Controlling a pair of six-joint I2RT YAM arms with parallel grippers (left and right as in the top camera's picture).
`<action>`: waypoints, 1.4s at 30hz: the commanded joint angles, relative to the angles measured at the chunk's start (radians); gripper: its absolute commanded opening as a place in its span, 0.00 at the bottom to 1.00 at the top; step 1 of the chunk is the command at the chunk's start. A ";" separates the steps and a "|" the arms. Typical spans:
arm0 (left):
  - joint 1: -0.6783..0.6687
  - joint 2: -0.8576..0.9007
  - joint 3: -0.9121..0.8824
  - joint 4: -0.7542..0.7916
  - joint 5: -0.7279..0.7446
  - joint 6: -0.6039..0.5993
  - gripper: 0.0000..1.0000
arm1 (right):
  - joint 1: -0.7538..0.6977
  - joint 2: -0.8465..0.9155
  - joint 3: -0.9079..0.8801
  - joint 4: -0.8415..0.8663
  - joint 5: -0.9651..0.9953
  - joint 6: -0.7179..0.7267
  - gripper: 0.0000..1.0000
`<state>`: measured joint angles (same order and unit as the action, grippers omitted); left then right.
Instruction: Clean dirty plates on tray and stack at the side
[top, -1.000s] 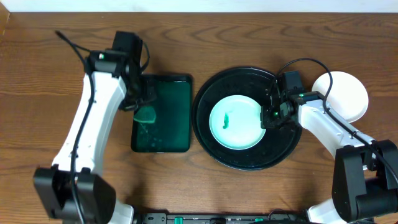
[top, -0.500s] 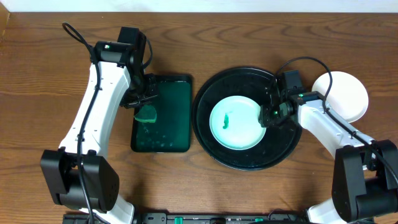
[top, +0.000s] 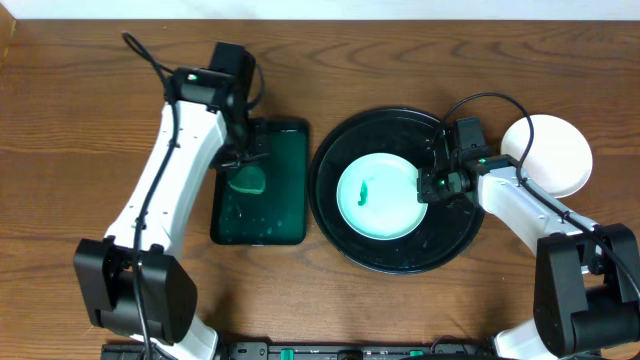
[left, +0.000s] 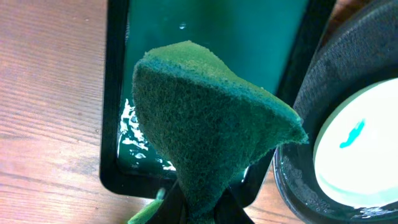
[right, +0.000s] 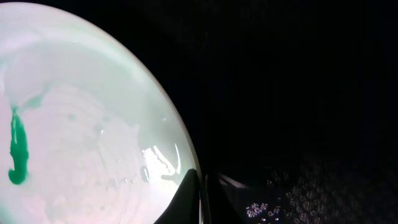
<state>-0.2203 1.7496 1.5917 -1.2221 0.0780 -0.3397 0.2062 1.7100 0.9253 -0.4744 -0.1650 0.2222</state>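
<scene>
On black tray (top: 440, 245), centre: dirty plate (top: 390, 212), green smear (top: 364, 190) unwiped. R gripper (top: 432, 186) pinched shut on its right rim. L gripper (left: 199, 208) clamps scouring pad (left: 205, 124) over green rect. tray (top: 285, 215). Risk we see: thin rim hold slips when pad pushes, plate skids.
</scene>
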 joint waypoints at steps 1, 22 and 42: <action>-0.028 -0.002 -0.007 0.001 -0.065 0.009 0.07 | 0.005 -0.006 -0.010 0.003 0.003 -0.002 0.01; -0.054 0.003 -0.278 0.235 -0.068 -0.013 0.07 | 0.005 -0.006 -0.009 0.006 0.002 -0.002 0.01; -0.054 0.003 -0.288 0.244 -0.068 -0.013 0.08 | 0.005 -0.006 -0.010 0.008 -0.006 -0.002 0.01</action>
<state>-0.2741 1.7508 1.3014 -0.9775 0.0227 -0.3412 0.2062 1.7100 0.9245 -0.4725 -0.1680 0.2222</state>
